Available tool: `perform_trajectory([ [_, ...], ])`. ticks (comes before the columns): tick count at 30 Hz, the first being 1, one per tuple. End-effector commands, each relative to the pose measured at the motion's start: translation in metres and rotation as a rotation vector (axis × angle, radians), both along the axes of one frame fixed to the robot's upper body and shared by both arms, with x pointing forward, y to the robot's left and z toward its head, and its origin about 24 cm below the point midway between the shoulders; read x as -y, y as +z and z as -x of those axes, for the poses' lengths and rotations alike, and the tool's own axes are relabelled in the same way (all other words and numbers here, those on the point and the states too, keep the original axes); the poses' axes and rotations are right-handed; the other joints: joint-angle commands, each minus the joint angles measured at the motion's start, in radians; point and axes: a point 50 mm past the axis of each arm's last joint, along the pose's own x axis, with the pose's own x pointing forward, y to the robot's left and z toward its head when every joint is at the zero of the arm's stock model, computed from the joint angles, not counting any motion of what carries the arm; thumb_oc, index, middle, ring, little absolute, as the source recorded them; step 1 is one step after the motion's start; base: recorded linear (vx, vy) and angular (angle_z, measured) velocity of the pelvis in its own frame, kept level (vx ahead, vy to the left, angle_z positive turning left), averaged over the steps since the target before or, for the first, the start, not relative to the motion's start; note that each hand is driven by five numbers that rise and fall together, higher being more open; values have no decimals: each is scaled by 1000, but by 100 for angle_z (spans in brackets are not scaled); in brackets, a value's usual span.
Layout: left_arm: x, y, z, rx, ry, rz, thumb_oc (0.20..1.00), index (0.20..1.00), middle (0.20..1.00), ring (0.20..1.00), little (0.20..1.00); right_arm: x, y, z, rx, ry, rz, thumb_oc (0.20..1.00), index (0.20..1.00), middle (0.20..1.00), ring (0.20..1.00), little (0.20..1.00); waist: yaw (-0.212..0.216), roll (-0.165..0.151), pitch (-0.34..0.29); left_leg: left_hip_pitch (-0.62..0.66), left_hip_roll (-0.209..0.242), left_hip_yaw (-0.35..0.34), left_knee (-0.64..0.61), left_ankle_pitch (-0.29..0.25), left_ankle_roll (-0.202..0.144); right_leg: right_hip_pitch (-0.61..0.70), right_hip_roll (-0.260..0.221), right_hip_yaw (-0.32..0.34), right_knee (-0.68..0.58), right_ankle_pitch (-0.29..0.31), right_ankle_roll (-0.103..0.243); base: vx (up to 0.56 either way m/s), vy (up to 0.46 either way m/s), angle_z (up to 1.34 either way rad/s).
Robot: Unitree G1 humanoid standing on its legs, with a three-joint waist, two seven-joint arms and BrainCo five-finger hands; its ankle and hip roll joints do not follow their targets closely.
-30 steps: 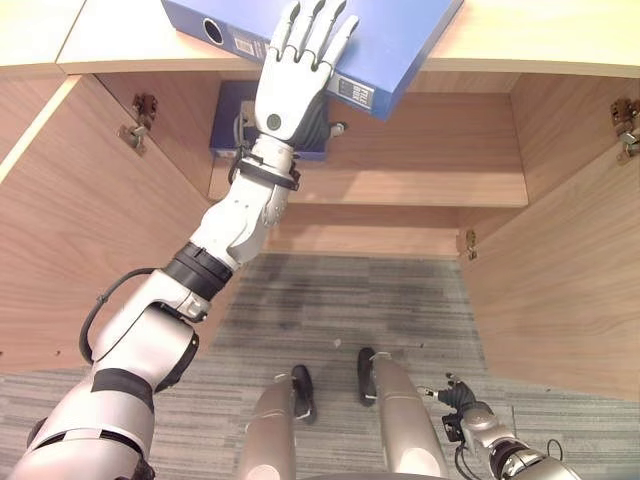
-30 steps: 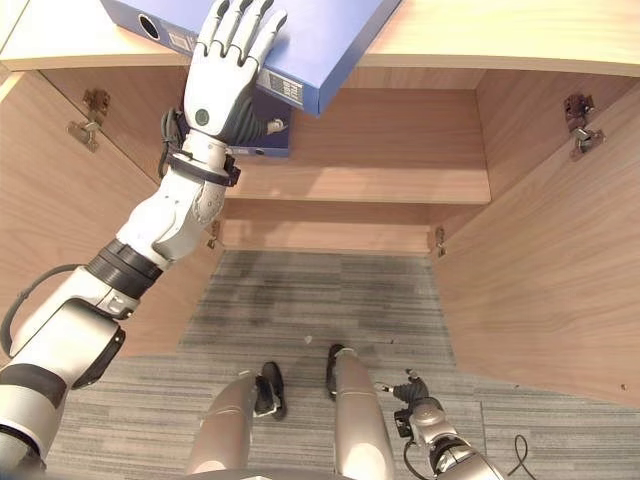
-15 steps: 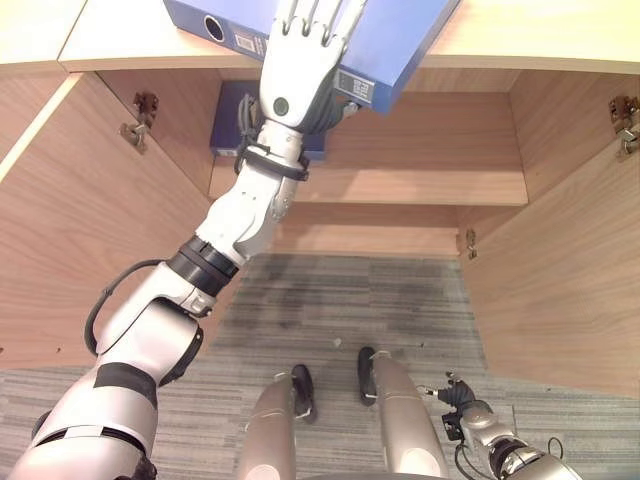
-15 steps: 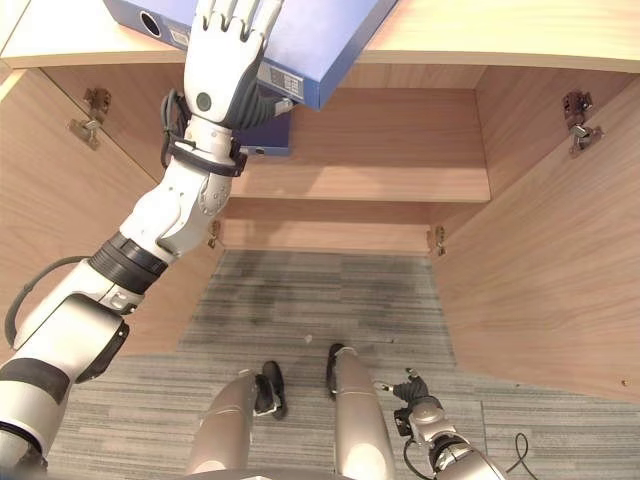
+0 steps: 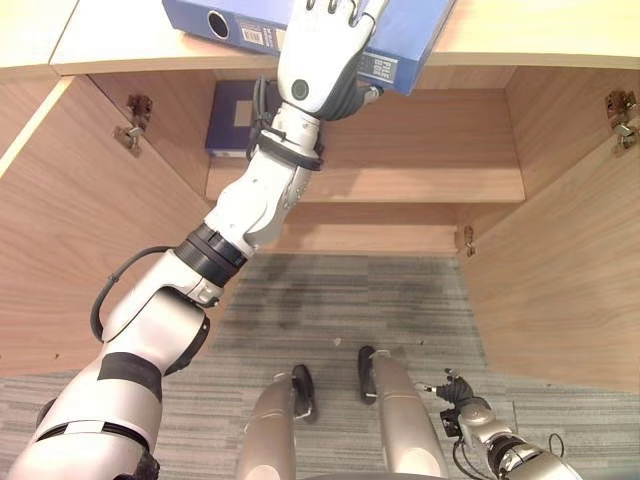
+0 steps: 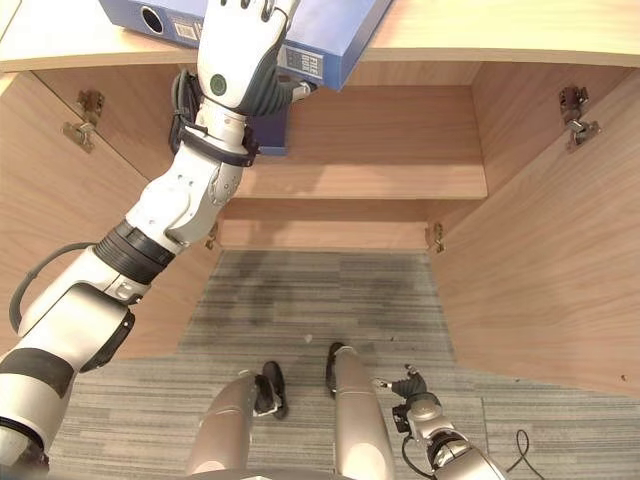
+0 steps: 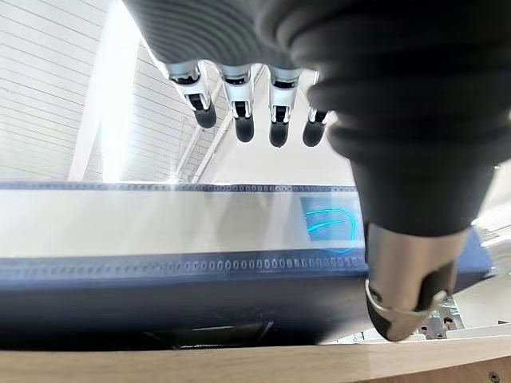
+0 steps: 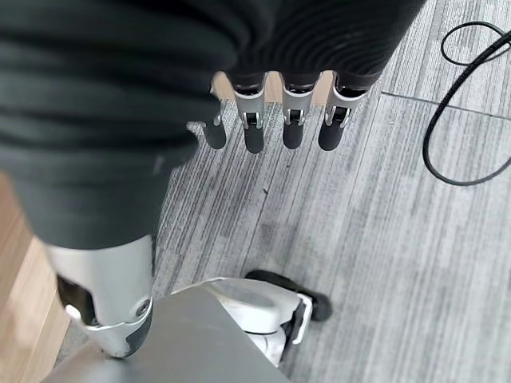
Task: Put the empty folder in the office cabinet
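In the left eye view, my left hand [image 5: 322, 62] is at the top middle of the picture. It is over the blue folder [image 5: 410, 40], which sits on the cabinet top [image 5: 110, 40] with one corner sticking out over the edge. A second ago my hand was lower and more to the left. Now it has slid up and to the right along the folder. The folder has moved only a little. I think I am pushing it with my open hand, so the job is under way. Inside the cabinet, at the upper left, a dark blue folder [image 5: 232, 112] lies flat on the wooden shelf [image 5: 420, 185]. My right hand [image 5: 462, 404] hangs low at the bottom right, by the grey carpet [image 5: 330, 300].

The right eye view shows the same thing. The cabinet door [image 6: 540, 260] stands open on the right side.

In the left wrist view, my fingers [image 7: 239, 120] reach out straight over the folder and my thumb [image 7: 407, 279] points down past its edge. Nothing is squeezed yet.

In the right wrist view, my right hand's fingers are loose and straight and hold nothing.
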Motion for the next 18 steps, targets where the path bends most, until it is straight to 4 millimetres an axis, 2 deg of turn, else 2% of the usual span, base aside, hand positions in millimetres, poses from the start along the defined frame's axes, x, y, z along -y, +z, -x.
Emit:
perform_trajectory([
  [1, 7, 35, 6, 116, 4, 15, 1000, 1000, 1000, 1000, 1000, 6, -3, 7, -41, 33, 46, 1000, 1000, 1000, 1000, 1000, -10, 16, -33, -60, 16, -60, -48, 49, 0, 109, -40, 11, -12, -68, 27, 0, 0, 0],
  [3, 6, 35, 5, 113, 10, 14, 1000, 1000, 1000, 1000, 1000, 6, -3, 8, -43, 32, 46, 1000, 1000, 1000, 1000, 1000, -11, 15, -32, -61, 17, -58, -47, 48, 0, 106, -39, 12, -10, -67, 27, 0, 0, 0],
  [4, 5, 35, 5, 111, 13, 12, 912, 912, 912, 912, 912, 6, -3, 8, -43, 31, 45, 1000, 1000, 1000, 1000, 1000, -11, 16, -31, -61, 17, -58, -47, 49, 0, 105, -39, 11, -8, -67, 27, 0, 0, 0],
  [5, 5, 35, 4, 102, 18, 15, 200, 200, 200, 200, 200, 6, -3, 8, -44, 29, 45, 1000, 1000, 1000, 1000, 1000, -10, 16, -32, -62, 18, -59, -47, 49, 0, 103, -39, 11, -7, -68, 27, 0, 0, 0],
  [18, -7, 31, 0, 36, 38, 56, 200, 200, 200, 200, 200, 7, -4, 10, -44, 2, 25, 1000, 1000, 1000, 1000, 1000, -7, 12, -25, -73, 18, -59, -34, 44, 0, 93, -39, 14, -1, -63, 25, 0, 0, 0],
])
